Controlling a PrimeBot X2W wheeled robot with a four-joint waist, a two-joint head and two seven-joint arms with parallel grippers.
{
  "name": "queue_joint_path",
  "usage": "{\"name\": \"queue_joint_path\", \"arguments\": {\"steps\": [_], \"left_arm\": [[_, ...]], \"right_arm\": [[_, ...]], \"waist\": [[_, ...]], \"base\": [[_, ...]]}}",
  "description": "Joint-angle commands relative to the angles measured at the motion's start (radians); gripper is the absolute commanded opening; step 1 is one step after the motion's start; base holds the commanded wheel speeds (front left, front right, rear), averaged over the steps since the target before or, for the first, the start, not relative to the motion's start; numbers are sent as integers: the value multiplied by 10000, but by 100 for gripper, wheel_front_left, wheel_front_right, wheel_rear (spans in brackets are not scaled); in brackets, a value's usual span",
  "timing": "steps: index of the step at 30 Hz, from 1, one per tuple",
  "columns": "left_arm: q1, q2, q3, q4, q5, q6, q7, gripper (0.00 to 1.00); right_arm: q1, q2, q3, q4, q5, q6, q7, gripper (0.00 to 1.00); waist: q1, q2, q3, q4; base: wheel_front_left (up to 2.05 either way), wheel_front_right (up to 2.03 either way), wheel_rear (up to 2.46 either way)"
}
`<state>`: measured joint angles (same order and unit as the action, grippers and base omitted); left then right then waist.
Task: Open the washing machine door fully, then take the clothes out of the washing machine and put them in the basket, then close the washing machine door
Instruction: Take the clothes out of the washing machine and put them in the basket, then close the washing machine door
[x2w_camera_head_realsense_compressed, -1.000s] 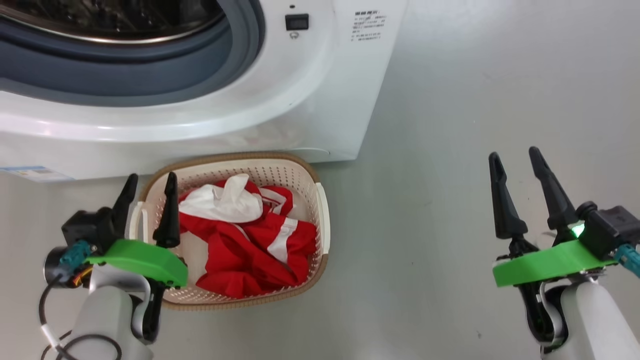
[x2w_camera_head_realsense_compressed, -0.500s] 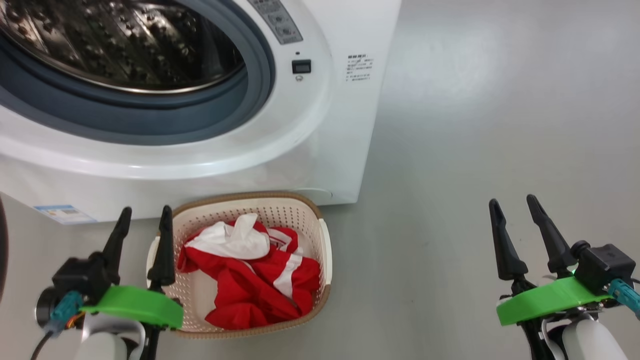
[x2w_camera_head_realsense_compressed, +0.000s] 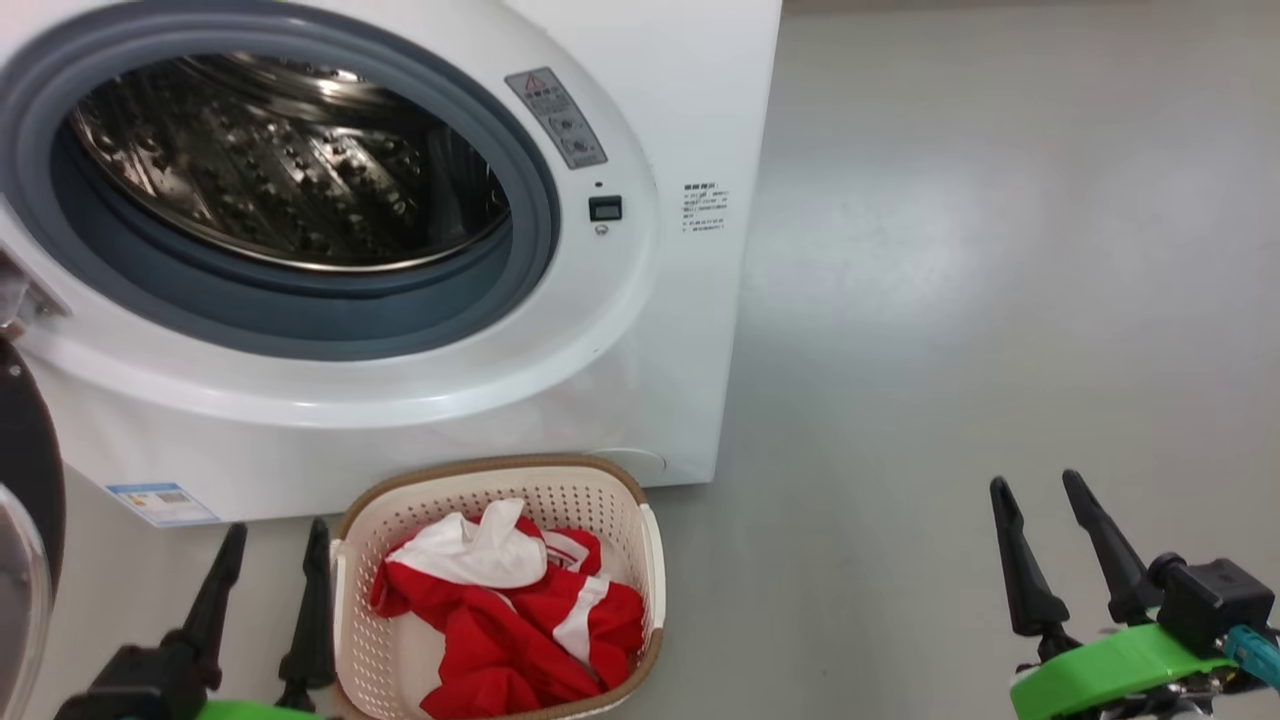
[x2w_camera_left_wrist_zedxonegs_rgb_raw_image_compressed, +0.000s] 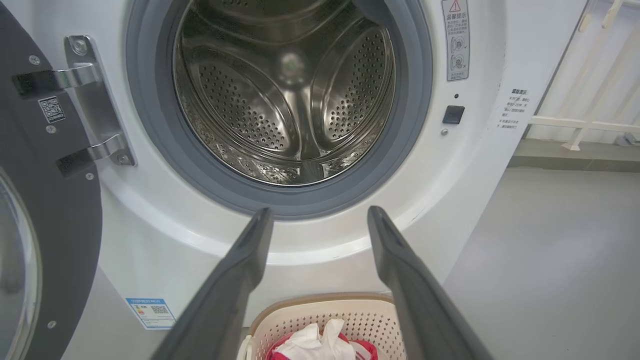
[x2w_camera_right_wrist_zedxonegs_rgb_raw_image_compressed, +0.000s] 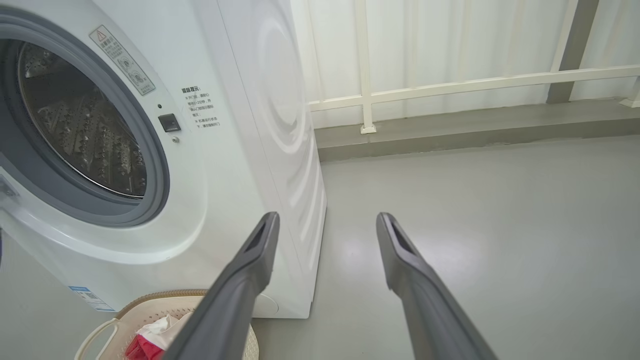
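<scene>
1. Now, in the head view, the washing machine (x2w_camera_head_realsense_compressed: 640, 330) stands at the far left on the grey floor (x2w_camera_head_realsense_compressed: 950, 300). Its perforated steel drum (x2w_camera_head_realsense_compressed: 290, 170) is exposed inside the grey seal (x2w_camera_head_realsense_compressed: 300, 320). The washing machine door (x2w_camera_head_realsense_compressed: 30, 470) is swung out at the left edge. The basket (x2w_camera_head_realsense_compressed: 650, 560) sits on the floor just in front of the machine, with the clothes (x2w_camera_head_realsense_compressed: 520, 620), red with white panels, piled inside it. The left gripper (x2w_camera_head_realsense_compressed: 279, 528) hovers just left of the basket, jaws wide and holding nothing. The right gripper (x2w_camera_head_realsense_compressed: 1035, 482) is well apart to the right above the floor, jaws equally wide, nothing between them.
2. In the left wrist view, the spread jaws frame the machine's lower front. Beyond them is the drum opening, with the door on its metal hinge (x2w_camera_left_wrist_zedxonegs_rgb_raw_image_compressed: 95, 100) at the left. The basket's far rim and some of the clothes show between the jaws.
3. In the right wrist view, the wide jaws point past the machine's right front corner toward the floor and a white railing (x2w_camera_right_wrist_zedxonegs_rgb_raw_image_compressed: 450, 85). The basket with the clothes lies at the lower left.
</scene>
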<state>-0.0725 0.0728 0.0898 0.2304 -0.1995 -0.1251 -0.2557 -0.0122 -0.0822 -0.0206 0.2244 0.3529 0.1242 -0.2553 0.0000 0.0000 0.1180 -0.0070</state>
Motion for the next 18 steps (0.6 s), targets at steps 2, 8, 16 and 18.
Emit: {"name": "queue_joint_path", "arguments": {"steps": [2, 8, 16, 18], "left_arm": [[285, 111, 427, -500, 169, -56, -61, 100], [977, 32, 551, -1004, 138, -56, -61, 100], [1271, -52, 550, -1254, 169, -56, -61, 100], [1287, -59, 549, -1259, 178, -56, -61, 100]], "right_arm": [[142, -172, 178, -224, 90, 65, -65, 100], [485, -225, 63, -264, 133, 65, -65, 100], [627, -232, -16, -270, 115, 65, -65, 100], [634, -234, -11, -267, 120, 65, -65, 100]], "waist": [[0, 0, -338, 8], [0, 0, -563, 19], [0, 0, -722, 57], [0, 0, -742, 62]], "base": [[0, 0, 0], [0, 0, 0], [0, 0, 0], [0, 0, 0]]}}
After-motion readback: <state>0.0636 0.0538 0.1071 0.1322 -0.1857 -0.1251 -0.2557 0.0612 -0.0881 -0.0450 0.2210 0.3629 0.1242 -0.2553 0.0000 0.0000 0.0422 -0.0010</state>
